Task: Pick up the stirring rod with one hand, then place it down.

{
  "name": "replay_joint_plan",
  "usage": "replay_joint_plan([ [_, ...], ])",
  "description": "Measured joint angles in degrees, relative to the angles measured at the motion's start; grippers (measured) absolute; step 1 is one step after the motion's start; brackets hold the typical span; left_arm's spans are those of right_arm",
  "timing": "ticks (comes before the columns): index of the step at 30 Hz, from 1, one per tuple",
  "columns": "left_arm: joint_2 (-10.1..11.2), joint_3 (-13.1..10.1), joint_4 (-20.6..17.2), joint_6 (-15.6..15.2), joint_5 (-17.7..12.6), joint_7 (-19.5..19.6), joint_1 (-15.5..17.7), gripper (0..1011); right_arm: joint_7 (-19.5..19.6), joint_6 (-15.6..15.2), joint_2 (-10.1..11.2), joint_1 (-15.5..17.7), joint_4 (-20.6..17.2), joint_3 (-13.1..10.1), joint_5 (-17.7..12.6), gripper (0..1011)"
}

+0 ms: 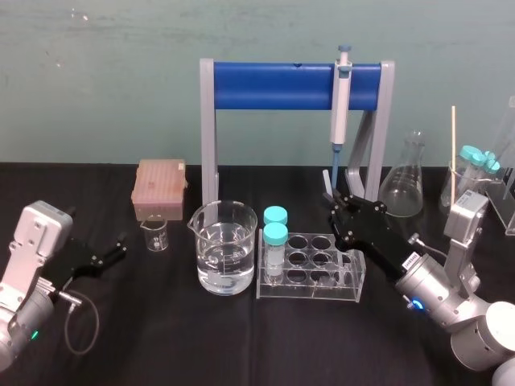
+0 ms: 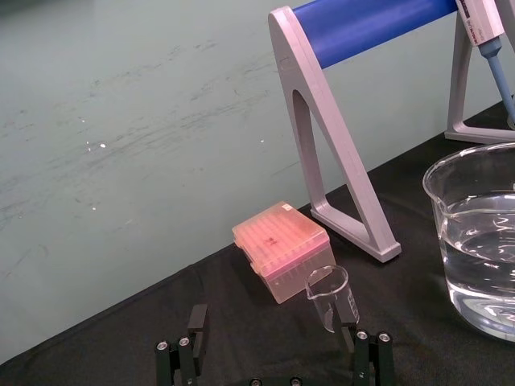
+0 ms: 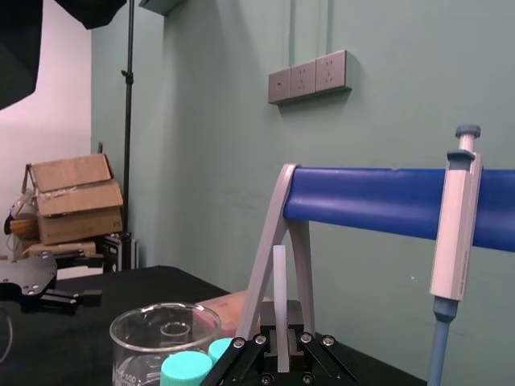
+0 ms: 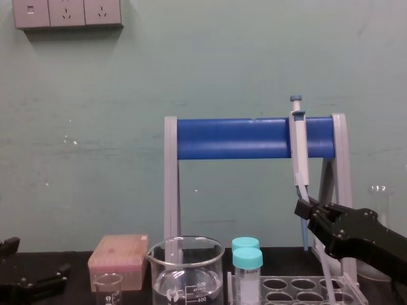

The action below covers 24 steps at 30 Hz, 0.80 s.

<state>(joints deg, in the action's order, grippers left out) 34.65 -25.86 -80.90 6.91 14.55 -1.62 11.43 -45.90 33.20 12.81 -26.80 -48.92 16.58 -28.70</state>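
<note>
- Right pincer [image 1: 332, 201] is clenched on the stirring rod [image 3: 279, 299], which stands upright in its jaws. It stands right of centre, its lower end in a well at the right of the rack [image 1: 310, 272] and just below the pipette [image 1: 341, 100] on the blue stand [image 1: 273, 86].
- Left pincer [image 1: 115, 249] is released and holds nothing, parked low at the left of the table [image 1: 161, 342].
- Judgement: the pick-up looks done and the set-down remains.
- To do it well, keep the rod clear of the pipette tip and the stand leg first. Then leave it standing in the rack's well.
- Let go now that the rod rests in the rack. Thin glass will roll or snap if dropped on end.
- The flask [image 1: 401, 186] sits close on the right, so swing gently.
- Big beaker [image 1: 223, 245], centre: clear liquid, well over half full.
- Small beaker [image 1: 154, 235], left of it: looks empty.
- Rack: 2 teal-capped tubes [image 1: 275, 233] at its left end, contents unclear. The other wells look empty, but for the rod's lower end in one at the right.
- Flask: looks empty.
- Pink box [image 1: 160, 187], far left: closed.
</note>
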Motion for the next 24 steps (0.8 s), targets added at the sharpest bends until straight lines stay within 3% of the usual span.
replay_joint_plan([
  [8,0.0,0.0,0.0,0.0,0.0,0.0,0.0,1000,1.3,-0.5,0.4,0.2,-0.4,0.4,1.5,69],
  [24,0.0,0.0,0.0,0.0,0.0,0.0,0.0,1000,1.2,-0.5,0.3,0.3,-0.4,0.3,1.3,73],
])
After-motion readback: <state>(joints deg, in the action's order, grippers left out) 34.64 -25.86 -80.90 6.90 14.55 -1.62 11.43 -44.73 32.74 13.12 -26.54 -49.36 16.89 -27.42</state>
